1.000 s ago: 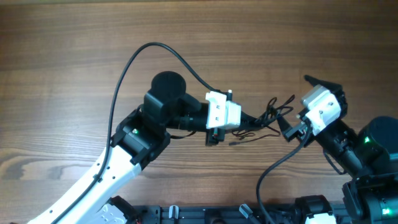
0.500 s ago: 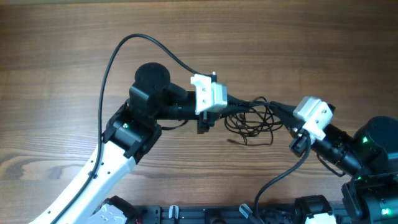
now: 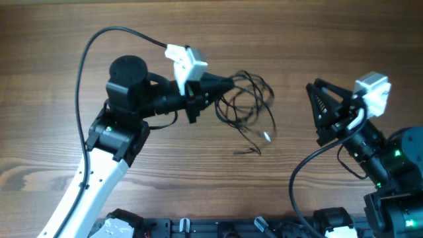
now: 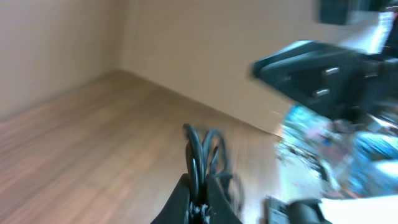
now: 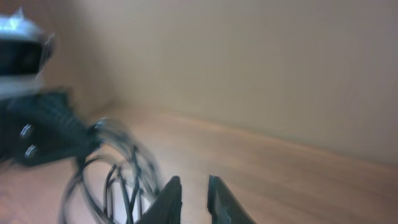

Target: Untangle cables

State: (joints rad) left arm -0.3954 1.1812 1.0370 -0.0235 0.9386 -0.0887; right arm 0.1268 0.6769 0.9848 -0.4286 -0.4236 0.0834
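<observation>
Overhead: your left gripper (image 3: 228, 84) had its jaws pressed together, pinching the cables (image 3: 248, 99) at its tip. The tangle fanned out in loose loops just past that tip, over the wooden table (image 3: 330, 39). One strand trailed away from it to a pale plug (image 3: 266, 137). Your right gripper (image 3: 314, 106) sat well apart from the left gripper, on the far side of the tangle, touching no wire.

Left wrist: blurred, but a few dark loops stood up from between the fingers (image 4: 176, 202), clamped there.

Right wrist: also blurred. The jaws stood a narrow gap apart with nothing between them. The tangle hung off the left gripper, ahead of them.
</observation>
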